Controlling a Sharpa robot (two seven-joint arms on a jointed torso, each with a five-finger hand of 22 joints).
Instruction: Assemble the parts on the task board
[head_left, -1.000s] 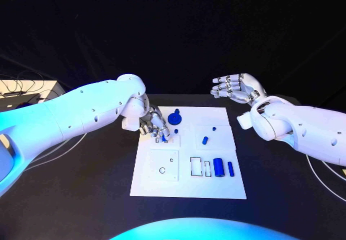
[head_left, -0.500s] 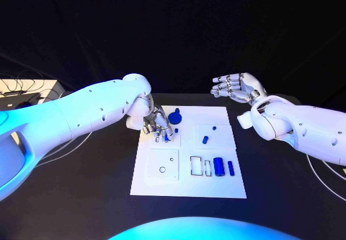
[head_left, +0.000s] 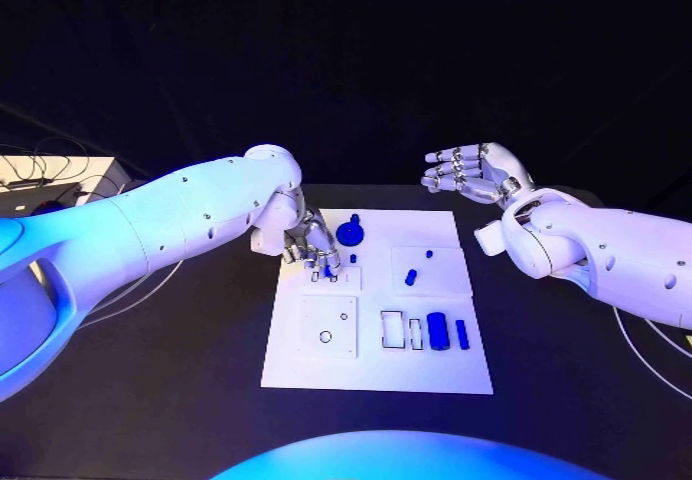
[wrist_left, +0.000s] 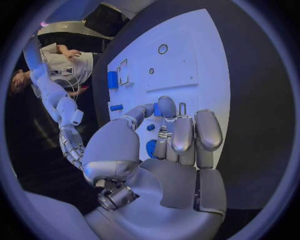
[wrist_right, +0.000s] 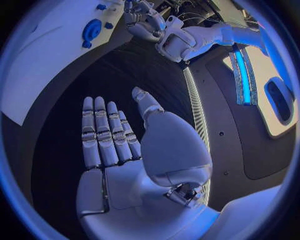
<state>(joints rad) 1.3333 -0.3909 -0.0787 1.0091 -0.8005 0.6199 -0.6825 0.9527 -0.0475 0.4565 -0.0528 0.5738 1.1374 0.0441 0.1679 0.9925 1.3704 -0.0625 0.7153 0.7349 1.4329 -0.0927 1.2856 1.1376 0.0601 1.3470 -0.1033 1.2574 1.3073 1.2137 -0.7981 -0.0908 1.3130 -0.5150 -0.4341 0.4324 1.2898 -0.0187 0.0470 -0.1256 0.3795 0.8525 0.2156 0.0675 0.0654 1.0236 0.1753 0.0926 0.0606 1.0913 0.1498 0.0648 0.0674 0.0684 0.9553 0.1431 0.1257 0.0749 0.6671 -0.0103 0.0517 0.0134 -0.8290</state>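
The white task board (head_left: 375, 360) lies in the middle of the table. My left hand (head_left: 309, 247) hovers over its far left corner, fingers curled down, and pinches a small blue part (head_left: 329, 268) between thumb and fingers; the left wrist view shows that part (wrist_left: 155, 110) at the fingertips. A round blue part (head_left: 352, 236) stands just beside the hand. Two small blue pieces (head_left: 411, 277) lie on the far right panel. Two blue cylinders (head_left: 438, 331) rest in the near right section. My right hand (head_left: 470, 172) is raised beyond the board's far right corner, holding nothing, its fingers (wrist_right: 103, 132) spread.
Cables trail off the table on both sides, and a pale box (head_left: 65, 180) sits at the far left. The left near panel (head_left: 327, 328) has small holes. In the right wrist view the board (wrist_right: 50, 60) and round blue part (wrist_right: 92, 30) lie far from the palm.
My left hand has shifted slightly over the board's far left corner, still pinching the small blue part. The right hand has stayed raised and open.
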